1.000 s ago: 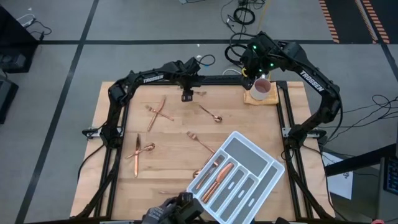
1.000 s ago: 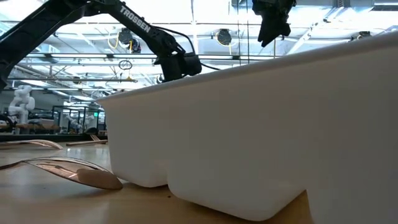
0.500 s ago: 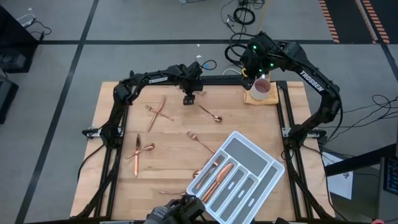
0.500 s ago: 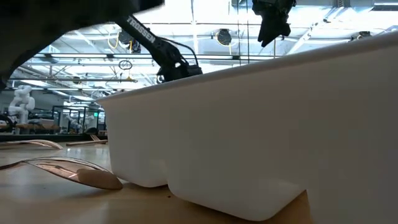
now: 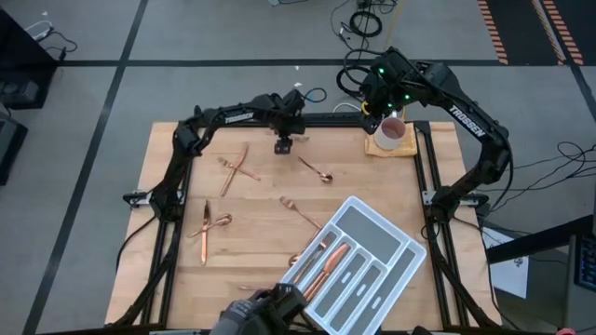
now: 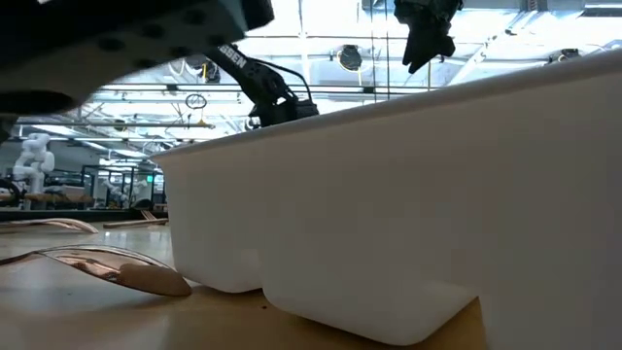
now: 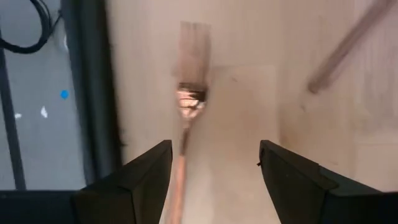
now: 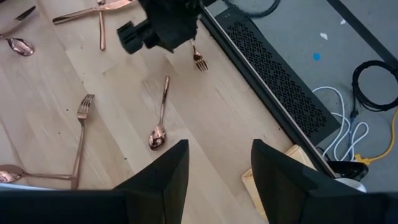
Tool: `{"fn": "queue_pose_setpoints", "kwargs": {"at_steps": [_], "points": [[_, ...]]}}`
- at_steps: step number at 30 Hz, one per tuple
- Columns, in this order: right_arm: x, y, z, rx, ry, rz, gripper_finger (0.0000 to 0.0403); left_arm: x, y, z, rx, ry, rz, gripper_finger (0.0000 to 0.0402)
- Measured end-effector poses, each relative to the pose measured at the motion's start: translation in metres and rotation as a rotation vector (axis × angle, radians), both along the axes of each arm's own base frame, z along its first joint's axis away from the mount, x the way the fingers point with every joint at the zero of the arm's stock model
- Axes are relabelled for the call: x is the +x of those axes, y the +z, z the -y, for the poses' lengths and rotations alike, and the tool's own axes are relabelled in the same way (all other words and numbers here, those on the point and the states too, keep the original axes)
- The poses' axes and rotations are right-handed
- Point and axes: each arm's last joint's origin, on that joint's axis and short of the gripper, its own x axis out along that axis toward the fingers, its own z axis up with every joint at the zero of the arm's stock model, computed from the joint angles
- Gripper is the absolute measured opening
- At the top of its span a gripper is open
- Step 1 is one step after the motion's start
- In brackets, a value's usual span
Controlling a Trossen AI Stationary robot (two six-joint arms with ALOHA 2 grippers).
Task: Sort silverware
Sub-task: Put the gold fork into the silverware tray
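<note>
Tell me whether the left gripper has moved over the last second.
Yes, slightly. In the high view the left gripper has come down a little, near the table's far edge. It hovers over a small fork, fingers open.

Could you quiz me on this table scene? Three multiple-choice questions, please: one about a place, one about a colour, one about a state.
1. Where is the left pincer?
A. over the tray
B. over a fork by the table's far edge
C. over the mug

2. What colour is the divided tray?
A. white
B. black
C. copper

3. How do the left pincer's fingers stand?
A. shut on a spoon
B. shut, empty
C. open

Answers: 1 B, its wrist view shows the fork ahead. 2 A, plainly white from above. 3 C, a wide gap, nothing held.
</note>
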Motion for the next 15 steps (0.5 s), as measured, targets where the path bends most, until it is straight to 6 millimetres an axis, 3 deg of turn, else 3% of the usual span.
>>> {"fn": "queue_pose_setpoints", "kwargs": {"at_steps": [3,6,15], "points": [[0.000,0.000,0.000,0.000,0.000,0.000,0.0161,-0.003,0.003,-0.015,-0.061,0.010,0.070,0.0246],[0.000,0.000,0.000,0.000,0.000,0.000,0.0161,-0.007,-0.009,-0.021,-0.117,0.015,0.033,0.0246],[0.000,0.000,0.000,0.000,0.000,0.000,0.0161,0.006,-0.023,-0.015,-0.111,-0.055,0.039,0.0244]]}}
